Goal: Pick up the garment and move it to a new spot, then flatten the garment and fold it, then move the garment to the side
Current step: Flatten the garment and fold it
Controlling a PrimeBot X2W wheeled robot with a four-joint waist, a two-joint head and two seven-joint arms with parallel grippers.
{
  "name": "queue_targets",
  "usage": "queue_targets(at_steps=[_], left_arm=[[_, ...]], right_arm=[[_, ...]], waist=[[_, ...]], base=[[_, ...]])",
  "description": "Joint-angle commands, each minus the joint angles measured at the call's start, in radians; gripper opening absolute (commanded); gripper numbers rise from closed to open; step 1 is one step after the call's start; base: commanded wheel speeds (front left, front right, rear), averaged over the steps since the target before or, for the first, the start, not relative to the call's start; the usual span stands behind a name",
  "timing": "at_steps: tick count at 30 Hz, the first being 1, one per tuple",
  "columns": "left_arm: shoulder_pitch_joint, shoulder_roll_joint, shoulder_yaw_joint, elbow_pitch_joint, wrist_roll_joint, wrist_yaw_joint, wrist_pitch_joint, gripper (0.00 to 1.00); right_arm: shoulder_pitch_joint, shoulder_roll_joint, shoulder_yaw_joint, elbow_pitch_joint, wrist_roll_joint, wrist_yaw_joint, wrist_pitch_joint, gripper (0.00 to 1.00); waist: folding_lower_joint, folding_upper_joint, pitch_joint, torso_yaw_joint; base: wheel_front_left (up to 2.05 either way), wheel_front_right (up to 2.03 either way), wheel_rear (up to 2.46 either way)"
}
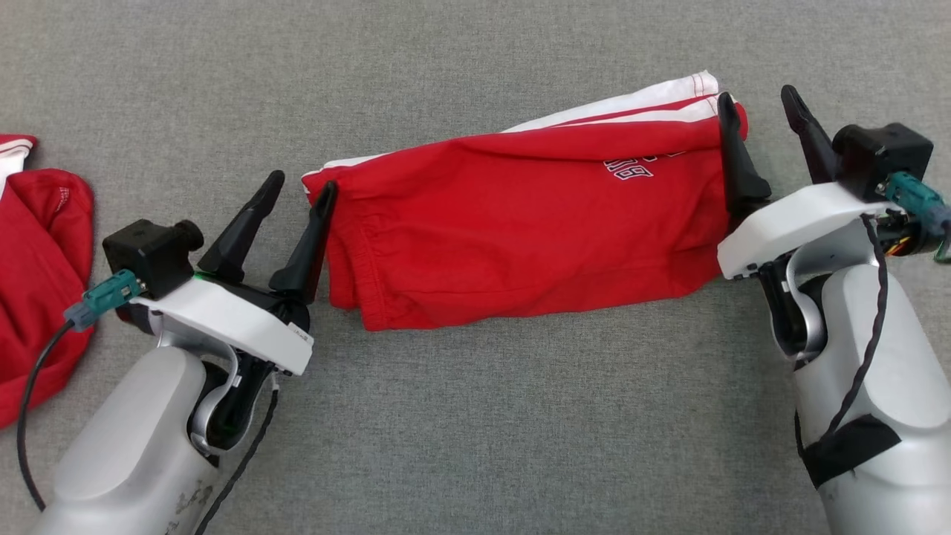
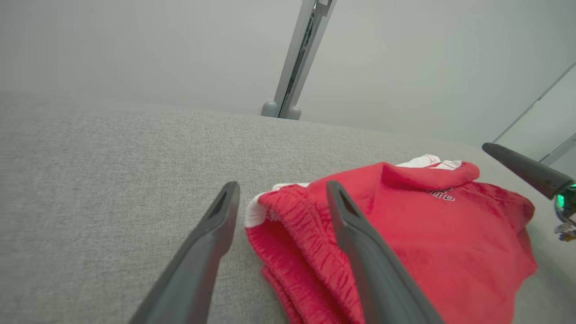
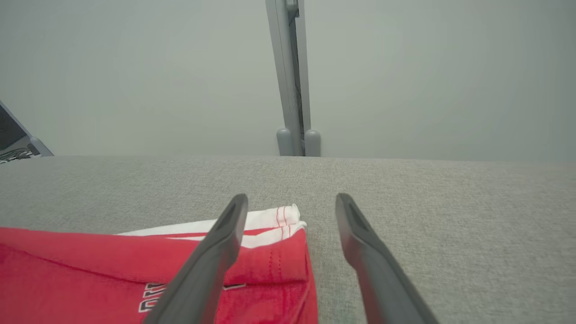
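The shorts (image 1: 520,223) lie about the middle of the counter (image 1: 475,416), their long side running left to right. They look folded lengthwise, so the step in hand seems to be finishing the fold before the move to the side.

The left claw (image 1: 303,182) is released and holds nothing. Its fingers straddle the waistband corner, the inner one touching the cloth. The right claw (image 1: 756,93) is likewise spread and empty, with its inner finger lying over the hem end and the outer one above bare counter.

To do this well, each claw should come down on all layers at its corner and pinch them together, so the fold does not slide apart. Both should then travel at one pace to keep the cloth taut.

The shorts are red with a gathered elastic waist at the left. White panels peek out along the far edge near the right corner, and white lettering sits near them. The near edge is rumpled and uneven. Another red garment (image 1: 37,260) lies well apart, toward the counter's left.
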Motion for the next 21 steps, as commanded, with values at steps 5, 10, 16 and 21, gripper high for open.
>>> queue_targets(at_steps=[5, 10, 16, 21], left_arm=[[0.061, 0.018, 0.051, -0.033, 0.053, 0.064, -0.057, 1.00], [0.135, 0.011, 0.151, -0.098, 0.106, 0.115, -0.072, 1.00], [0.245, -0.011, 0.265, -0.160, 0.196, 0.119, -0.072, 1.00], [0.337, -0.027, 0.330, -0.183, 0.267, 0.100, -0.072, 1.00]], right_arm=[[0.085, 0.006, -0.001, -0.069, -0.059, -0.002, -0.118, 1.00], [0.199, 0.014, -0.012, -0.187, -0.083, -0.002, -0.172, 1.00], [0.369, 0.016, 0.002, -0.341, -0.052, -0.002, -0.149, 1.00], [0.521, 0.016, 0.037, -0.448, -0.026, -0.002, -0.114, 1.00]], waist=[[0.0000, 0.0000, -0.016, -0.015], [0.0000, 0.0000, -0.055, -0.035], [0.0000, 0.0000, -0.120, -0.059], [0.0000, 0.0000, -0.168, -0.094]], base=[[0.00, 0.00, 0.00], [0.00, 0.00, 0.00], [0.00, 0.00, 0.00], [0.00, 0.00, 0.00]])
